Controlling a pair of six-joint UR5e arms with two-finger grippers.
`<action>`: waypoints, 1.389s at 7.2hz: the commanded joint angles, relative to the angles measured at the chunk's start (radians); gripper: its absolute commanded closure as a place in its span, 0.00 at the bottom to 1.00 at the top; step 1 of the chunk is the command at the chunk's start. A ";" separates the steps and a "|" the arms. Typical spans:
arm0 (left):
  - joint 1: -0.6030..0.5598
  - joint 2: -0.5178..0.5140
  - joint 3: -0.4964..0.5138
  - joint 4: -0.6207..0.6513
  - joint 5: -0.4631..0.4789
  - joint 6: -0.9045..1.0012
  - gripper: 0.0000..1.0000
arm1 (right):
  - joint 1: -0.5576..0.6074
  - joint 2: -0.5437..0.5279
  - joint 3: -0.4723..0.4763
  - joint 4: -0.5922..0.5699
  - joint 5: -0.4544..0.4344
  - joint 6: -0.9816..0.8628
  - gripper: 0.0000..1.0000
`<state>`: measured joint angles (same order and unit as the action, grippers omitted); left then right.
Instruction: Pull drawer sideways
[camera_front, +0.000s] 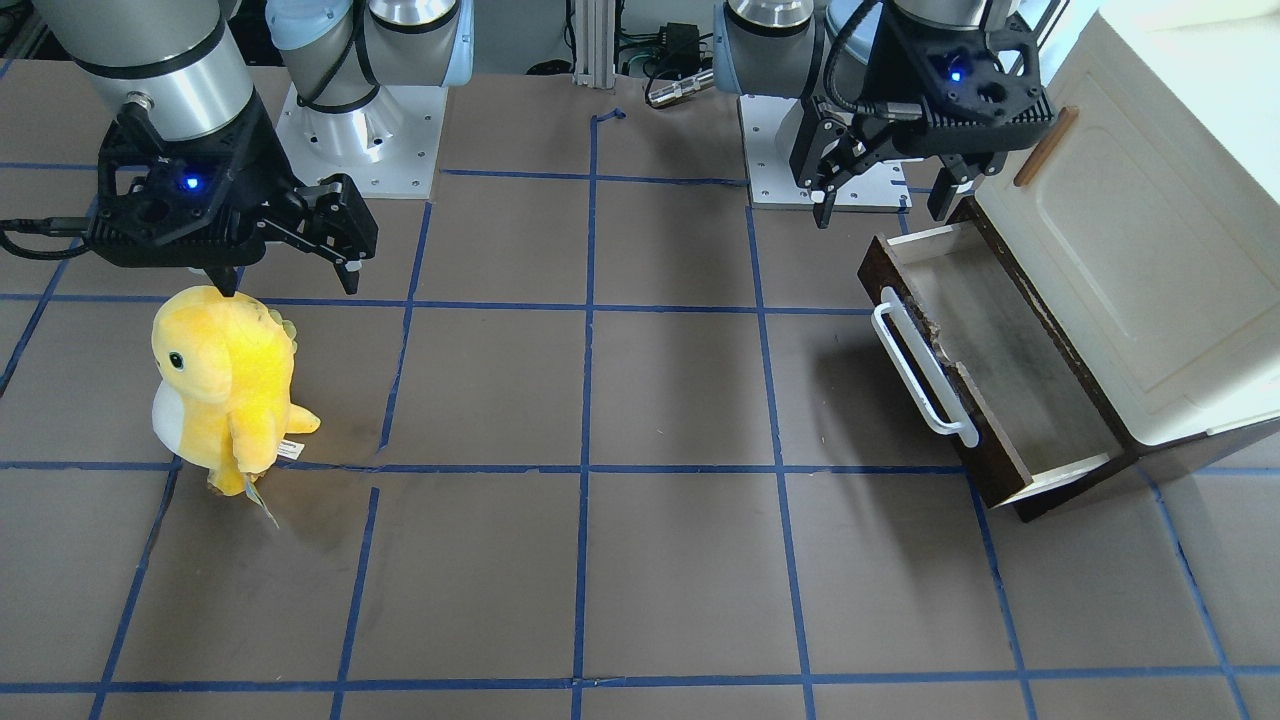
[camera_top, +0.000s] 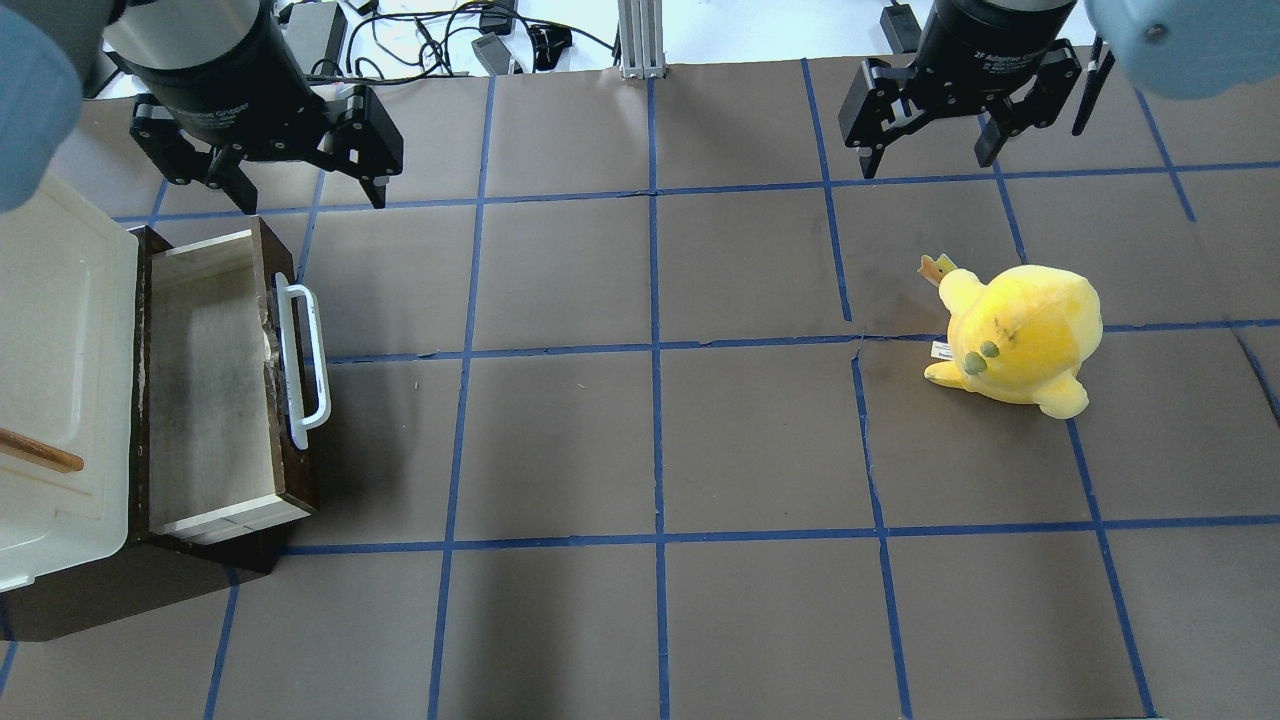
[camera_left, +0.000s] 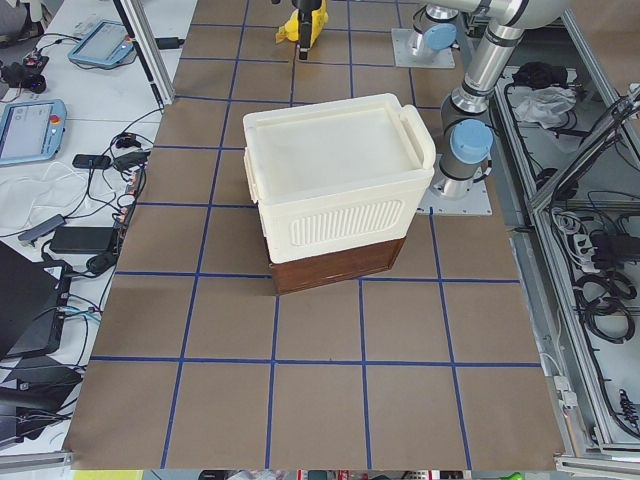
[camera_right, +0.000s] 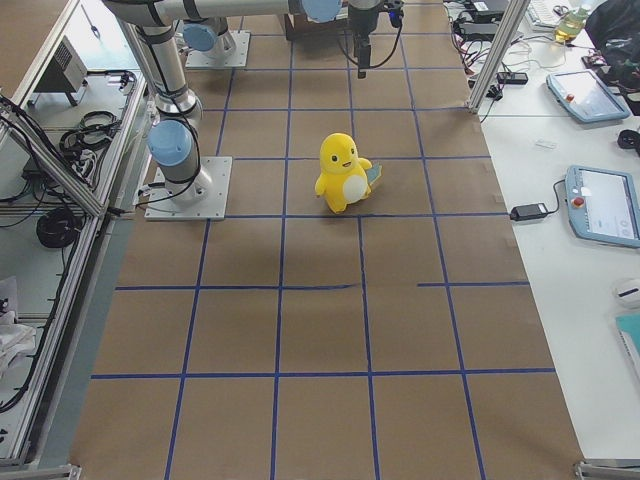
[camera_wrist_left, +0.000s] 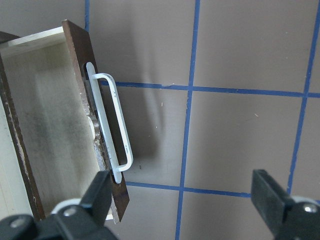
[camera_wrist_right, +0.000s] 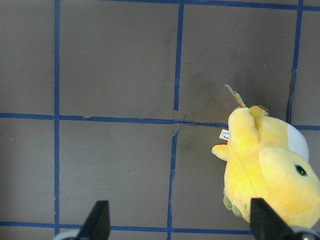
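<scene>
Overhead exterior view shows the drawer (camera_top: 210, 400) standing open from the cream cabinet (camera_top: 60, 330) at the worktop's (camera_top: 650, 450) left side, its white handle (camera_top: 300, 365) facing the middle. The left fingers (camera_top: 375, 165) hang spread wide and empty near the drawer's far end, touching nothing. The right fingers (camera_top: 860, 135), likewise wide apart and empty, hover beyond a yellow plush toy (camera_top: 1020, 340).

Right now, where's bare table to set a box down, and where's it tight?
Widest bare stretch: the middle of the table, between the drawer and the plush toy. The rows farthest from the robot are bare too. Tight: the robot's left end, where the cabinet and open drawer sit, the left gripper hanging by the drawer's end.
</scene>
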<state>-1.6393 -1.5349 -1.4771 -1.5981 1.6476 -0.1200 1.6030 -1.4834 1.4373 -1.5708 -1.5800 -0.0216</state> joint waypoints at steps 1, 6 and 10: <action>0.001 -0.007 -0.043 0.006 -0.002 -0.003 0.00 | 0.000 0.000 0.000 0.000 0.000 0.000 0.00; 0.001 0.018 -0.045 0.006 0.028 -0.017 0.00 | 0.000 0.000 0.000 0.000 0.000 0.000 0.00; 0.010 0.024 -0.039 0.014 0.017 0.054 0.00 | 0.000 0.000 0.000 0.000 0.000 0.000 0.00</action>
<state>-1.6323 -1.5146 -1.5177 -1.5858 1.6666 -0.0975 1.6030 -1.4834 1.4374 -1.5708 -1.5800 -0.0215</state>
